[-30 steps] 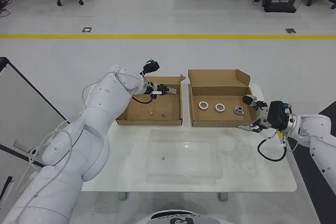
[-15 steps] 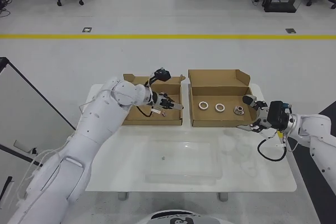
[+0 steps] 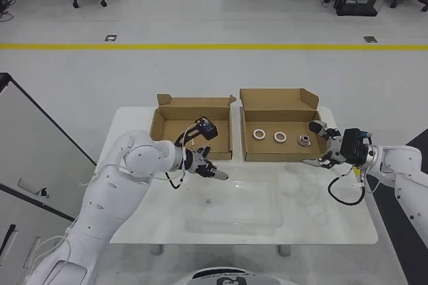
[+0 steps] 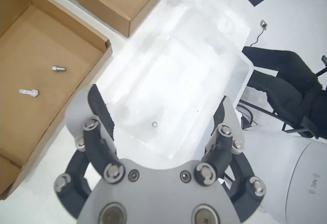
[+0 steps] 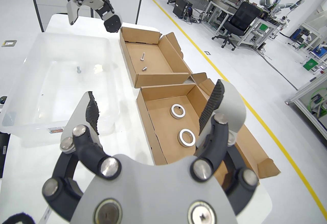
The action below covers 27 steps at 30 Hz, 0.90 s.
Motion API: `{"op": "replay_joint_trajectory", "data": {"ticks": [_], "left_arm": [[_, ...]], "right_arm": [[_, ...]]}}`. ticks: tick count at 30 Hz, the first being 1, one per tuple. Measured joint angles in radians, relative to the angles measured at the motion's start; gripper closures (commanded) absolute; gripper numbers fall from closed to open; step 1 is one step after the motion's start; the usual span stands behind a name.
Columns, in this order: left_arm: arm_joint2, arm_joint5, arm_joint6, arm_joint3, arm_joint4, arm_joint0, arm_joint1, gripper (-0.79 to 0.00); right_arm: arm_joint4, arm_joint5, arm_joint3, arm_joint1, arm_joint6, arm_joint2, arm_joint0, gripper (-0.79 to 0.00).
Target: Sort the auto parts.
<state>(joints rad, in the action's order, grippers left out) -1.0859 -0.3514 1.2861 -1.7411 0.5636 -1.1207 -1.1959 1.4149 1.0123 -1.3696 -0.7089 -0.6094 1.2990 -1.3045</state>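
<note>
We've got the left gripper (image 4: 160, 97) spread wide, empty, over the edge of the clear bin (image 3: 232, 226); one bolt (image 4: 154, 124) inside; right gripper (image 5: 154, 91) also gaping, well off the bin.

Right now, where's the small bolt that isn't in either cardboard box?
In the top view, the bolt lies in the clear bin at the table's middle, close to the open left gripper, in front of the left cardboard box.

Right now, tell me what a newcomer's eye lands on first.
Two cardboard boxes sit far back on the table: the left box holds two bolts, the right box two rings and a flanged part. In front, a clear bin holds a lone bolt, with the open left gripper near its far edge.
</note>
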Motion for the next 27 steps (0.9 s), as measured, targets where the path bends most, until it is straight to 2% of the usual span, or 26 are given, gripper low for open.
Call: {"op": "replay_joint_trajectory", "data": {"ticks": [11,13,18,24,27], "left_arm": [[0.004,0.011,0.004,-0.012,0.030,-0.006,0.003,-0.785],[0.018,-0.013,0.001,-0.025,0.039,-0.010,0.004,-0.785],[0.105,-0.063,0.122,-0.113,0.159,0.013,0.012,-0.785],[0.263,0.030,0.213,-0.114,0.194,0.097,0.021,-0.785],[0.294,0.043,0.226,-0.105,0.212,0.122,0.023,-0.785]], "right_arm": [[0.000,0.000,0.000,0.000,0.000,0.000,0.000,-0.785],[0.000,0.000,0.000,0.000,0.000,0.000,0.000,-0.785],[0.000,0.000,0.000,0.000,0.000,0.000,0.000,-0.785],[0.000,0.000,0.000,0.000,0.000,0.000,0.000,-0.785],[0.000,0.000,0.000,0.000,0.000,0.000,0.000,-0.785]]}}
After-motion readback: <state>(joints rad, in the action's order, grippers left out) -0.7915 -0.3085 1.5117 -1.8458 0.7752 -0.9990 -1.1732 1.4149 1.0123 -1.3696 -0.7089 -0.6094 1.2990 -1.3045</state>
